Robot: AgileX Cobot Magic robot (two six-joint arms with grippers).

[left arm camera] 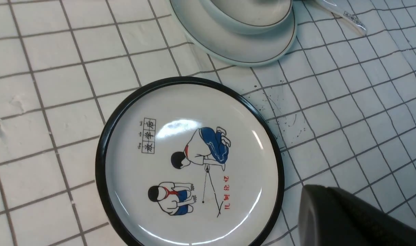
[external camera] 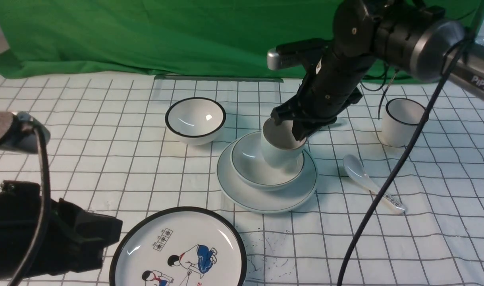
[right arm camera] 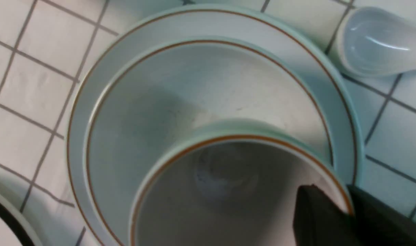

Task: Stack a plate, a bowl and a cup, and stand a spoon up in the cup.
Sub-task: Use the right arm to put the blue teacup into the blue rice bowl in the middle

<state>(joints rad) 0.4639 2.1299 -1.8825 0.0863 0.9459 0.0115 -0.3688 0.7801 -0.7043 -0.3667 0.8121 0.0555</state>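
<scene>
The plate (external camera: 265, 200) lies at mid-table with the bowl (external camera: 253, 172) stacked on it. My right gripper (external camera: 296, 129) is shut on the rim of the cup (external camera: 279, 153), one finger inside and one outside. It holds the cup tilted, low in the bowl. The right wrist view shows the cup (right arm camera: 228, 191), the bowl (right arm camera: 194, 85), the plate (right arm camera: 228, 24) and the gripper (right arm camera: 347, 205). My left gripper (left arm camera: 330, 212) is shut and empty, raised at the near left beside the cartoon plate. The plain spoon is partly in view behind my right gripper.
A white spoon with printed characters on its handle (external camera: 369, 182) lies right of the plate. A black-rimmed bowl (external camera: 195, 119) stands back left and a black-rimmed cup (external camera: 402, 121) back right. A black-rimmed cartoon plate (external camera: 178, 250) lies near the front edge.
</scene>
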